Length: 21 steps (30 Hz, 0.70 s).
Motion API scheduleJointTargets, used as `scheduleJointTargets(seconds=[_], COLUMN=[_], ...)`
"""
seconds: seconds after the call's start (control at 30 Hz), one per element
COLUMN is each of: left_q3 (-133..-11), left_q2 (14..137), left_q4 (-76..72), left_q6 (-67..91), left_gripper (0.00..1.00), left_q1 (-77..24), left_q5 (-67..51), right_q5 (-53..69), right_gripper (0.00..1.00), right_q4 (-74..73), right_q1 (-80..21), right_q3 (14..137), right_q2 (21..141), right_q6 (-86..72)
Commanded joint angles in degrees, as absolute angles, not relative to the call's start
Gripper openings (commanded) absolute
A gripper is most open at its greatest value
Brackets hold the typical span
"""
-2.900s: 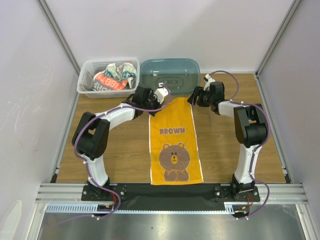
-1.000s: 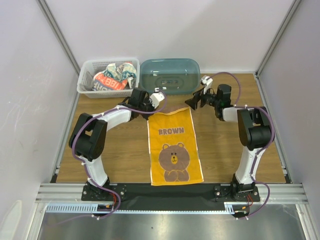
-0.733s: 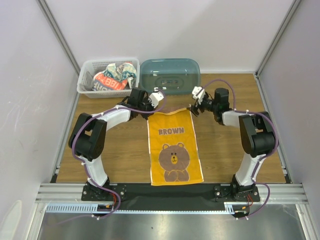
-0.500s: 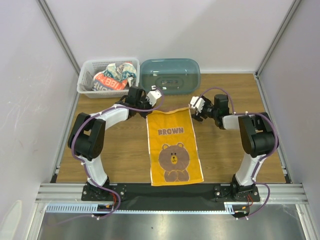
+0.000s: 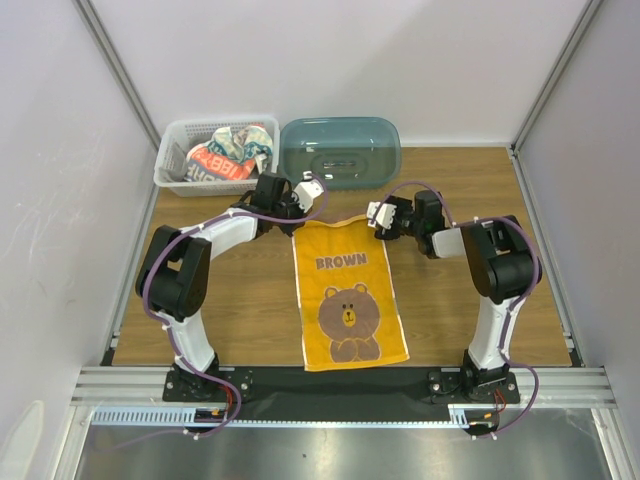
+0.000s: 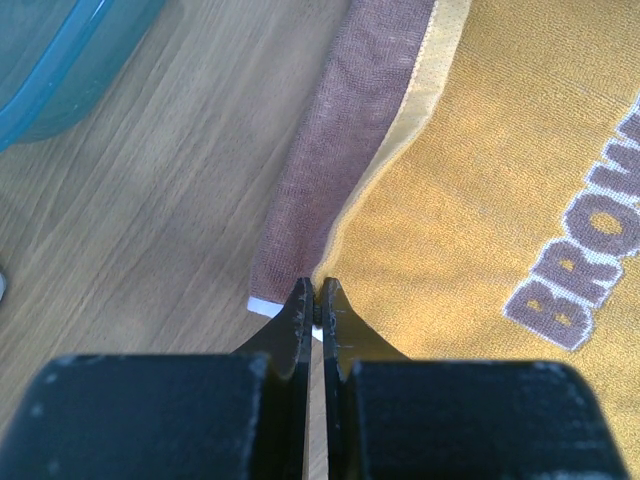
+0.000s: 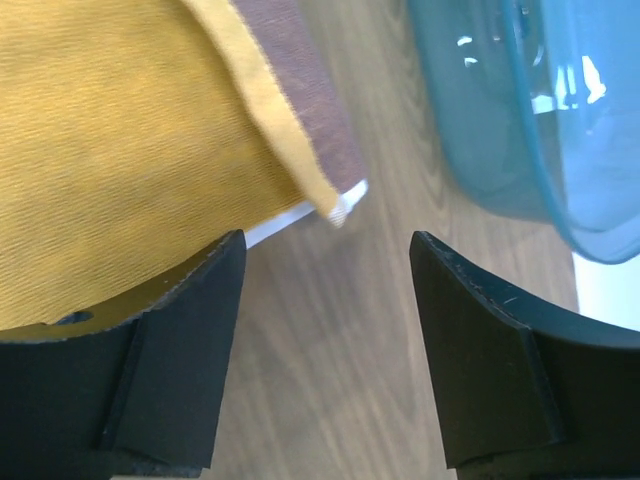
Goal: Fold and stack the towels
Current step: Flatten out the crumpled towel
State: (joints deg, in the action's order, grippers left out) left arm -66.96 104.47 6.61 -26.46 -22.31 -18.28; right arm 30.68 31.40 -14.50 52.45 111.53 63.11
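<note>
- My left gripper [image 6: 316,310] is pinched tight on the towel [image 6: 470,180] corner.
- Right gripper [image 7: 325,250] gaping; I should straddle its corner squarely before closing.

cutting the towel [image 6: 480,180] off at the left wrist view's top and right edges, mid-word through its lettering [image 6: 575,270]. showing only a corner of the tub [image 6: 60,50] there. leaving the other towels [image 5: 228,152], bunched in the basket [image 5: 200,186], too small to tell apart. blurring the left fingers along the view's bottom edge.
</note>
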Motion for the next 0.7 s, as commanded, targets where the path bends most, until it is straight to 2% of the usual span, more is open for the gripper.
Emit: scheduleJointTargets(seconds=[0.0, 0.47, 0.67], left_q3=[-68.91, -68.99, -69.08], left_q2=[103.36, 104.06, 104.15], left_q4=[5.54, 5.54, 5.54], left_q6=[-26.81, -27.33, -27.51], left_gripper=[0.00, 0.00, 0.00], left_q1=[-21.80, -21.09, -20.74], left_q5=[-20.04, -20.92, -21.44], right_q5=[30.06, 30.68, 30.76], right_gripper=[0.70, 0.60, 0.59], right_q4=[37.25, 45.78, 43.59], right_q1=[-14.59, -16.08, -16.44], right_q3=[54.05, 56.07, 58.80], right_q2=[113.64, 117.86, 119.79], right_q6=[65.13, 65.74, 66.97])
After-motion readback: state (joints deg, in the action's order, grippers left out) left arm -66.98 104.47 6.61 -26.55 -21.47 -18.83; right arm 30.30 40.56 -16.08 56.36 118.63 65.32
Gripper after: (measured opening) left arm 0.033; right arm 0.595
